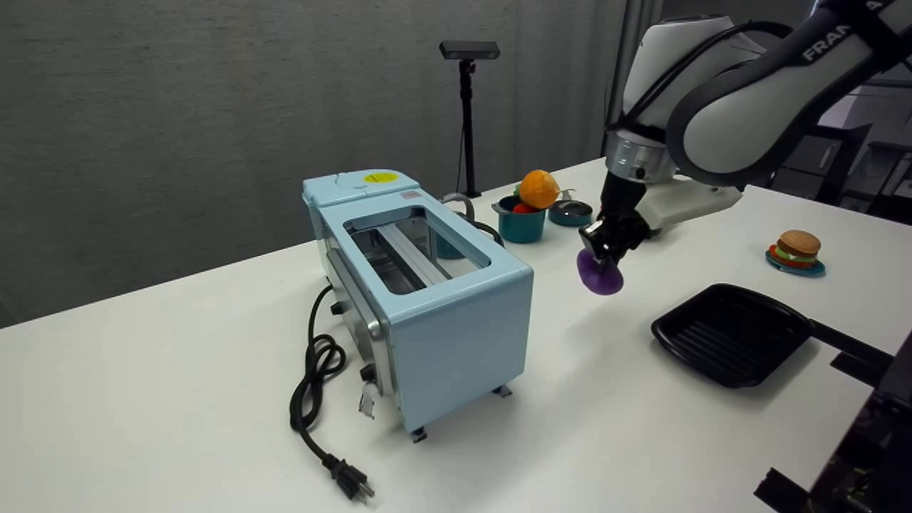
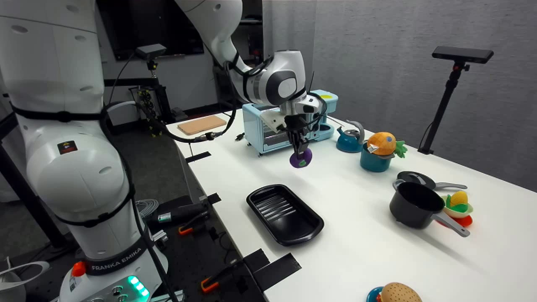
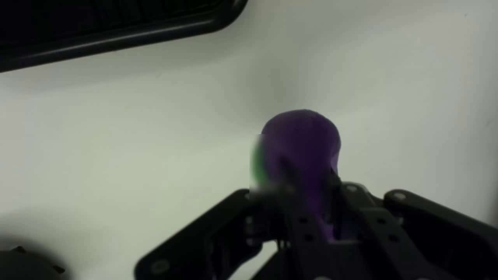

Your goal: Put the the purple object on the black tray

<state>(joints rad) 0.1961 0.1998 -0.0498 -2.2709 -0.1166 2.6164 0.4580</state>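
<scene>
The purple object (image 1: 598, 279) is small and rounded, with a green patch on it. It also shows in an exterior view (image 2: 307, 156) and in the wrist view (image 3: 303, 132). My gripper (image 1: 604, 255) is shut on it and holds it above the white table. The gripper also shows in an exterior view (image 2: 299, 150) and in the wrist view (image 3: 305, 186), where the fingers cover the object's lower part. The black tray (image 1: 734, 335) lies flat on the table, apart from the held object. Its ridged inside shows in an exterior view (image 2: 289, 214), and its rim in the wrist view (image 3: 116, 44).
A blue toaster (image 1: 456, 342) stands near the arm. A teal pot (image 2: 374, 162) with an orange fruit (image 2: 381, 143), a teal kettle (image 2: 349, 140), a dark saucepan (image 2: 413, 209) and a toy burger (image 1: 798, 246) stand around the table. Black tape (image 2: 277, 272) marks the table edge.
</scene>
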